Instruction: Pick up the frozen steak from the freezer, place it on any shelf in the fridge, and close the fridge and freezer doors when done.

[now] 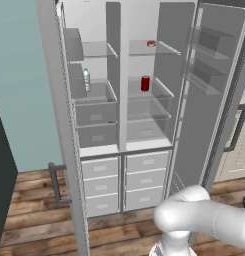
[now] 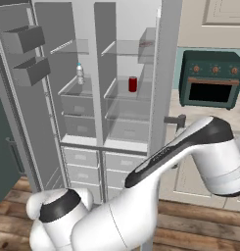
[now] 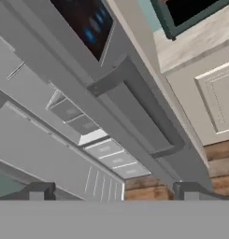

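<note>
Wooden floor (image 1: 39,220) under open fridge (image 1: 149,95)

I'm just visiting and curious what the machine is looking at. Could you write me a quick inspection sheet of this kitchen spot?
Surface: wooden plank floor.
Job's things: frozen steak lies on an upper glass shelf; both doors of the tall grey appliance stand open; screen-bearing door seen edge-on from the hand.
Clutter: red can and clear bottle on shelves.
Grippers: gripper open, holding nothing, facing the door's bar handle.
Cables: nothing seen.
Surroundings: green oven, pale cabinets.
</note>
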Controlling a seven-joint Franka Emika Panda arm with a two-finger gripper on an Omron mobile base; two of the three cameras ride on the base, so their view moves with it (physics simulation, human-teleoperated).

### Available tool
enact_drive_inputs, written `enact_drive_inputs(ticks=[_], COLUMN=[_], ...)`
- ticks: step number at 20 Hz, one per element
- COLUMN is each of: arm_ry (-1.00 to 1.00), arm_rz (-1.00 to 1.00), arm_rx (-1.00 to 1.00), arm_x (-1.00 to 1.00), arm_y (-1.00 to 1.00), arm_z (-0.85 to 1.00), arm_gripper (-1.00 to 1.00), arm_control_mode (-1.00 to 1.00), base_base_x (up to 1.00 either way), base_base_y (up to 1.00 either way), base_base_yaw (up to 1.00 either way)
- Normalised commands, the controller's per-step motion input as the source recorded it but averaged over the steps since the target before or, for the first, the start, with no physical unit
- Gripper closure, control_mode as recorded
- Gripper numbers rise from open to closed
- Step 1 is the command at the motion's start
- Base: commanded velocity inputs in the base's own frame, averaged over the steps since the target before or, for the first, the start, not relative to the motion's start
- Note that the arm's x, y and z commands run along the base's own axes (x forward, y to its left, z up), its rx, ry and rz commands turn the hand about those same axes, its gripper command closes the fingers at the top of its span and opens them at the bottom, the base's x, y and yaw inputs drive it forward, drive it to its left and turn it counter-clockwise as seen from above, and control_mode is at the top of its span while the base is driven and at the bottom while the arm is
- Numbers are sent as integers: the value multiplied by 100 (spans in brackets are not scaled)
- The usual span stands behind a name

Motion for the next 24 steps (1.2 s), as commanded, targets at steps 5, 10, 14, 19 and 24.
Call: enact_drive_inputs(ticks=[5,10,14,19,24], arm_ry=[0,0,-1,0,0], arm_rz=[0,0,0,0,1], arm_rx=[21,12,4,1,0], arm_x=[47,47,70,68,44], arm_y=[0,2,0,-1,-6], arm_z=[-50,-65,-40,-17,-27], arm_gripper=[-100,-100,-100,-100,-100], arm_control_mode=[-100,-100,-100,-100,-100], base_base_x=[0,0,0,0,0], base_base_y=[0,0,0,0,0], base_base_yaw=[0,0,0,0,0])
